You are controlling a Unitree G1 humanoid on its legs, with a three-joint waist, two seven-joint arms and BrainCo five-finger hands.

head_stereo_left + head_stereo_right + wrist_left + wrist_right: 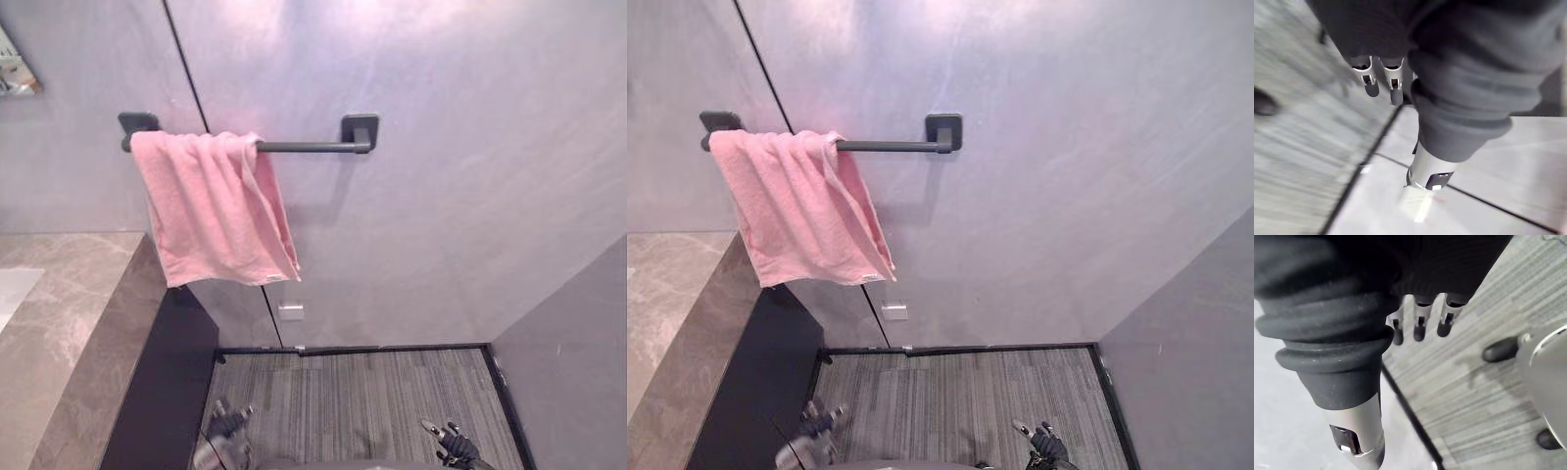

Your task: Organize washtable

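Observation:
A pink towel (211, 206) hangs over the left end of a dark wall bar (309, 147), above the right end of the brown marble washtable (69, 323). My left hand (223, 423) hangs low over the floor by the cabinet. Its fingers (1382, 81) are straight and hold nothing. My right hand (453, 446) hangs low at the right, far below the towel. Its fingers (1420, 325) are also straight, with nothing in them.
A dark cabinet side (162, 392) drops from the washtable edge to the striped grey floor (362, 392). A grey wall (578, 372) closes the right side. A small white plate (291, 311) sits low on the back wall. A mirror corner (15, 69) shows upper left.

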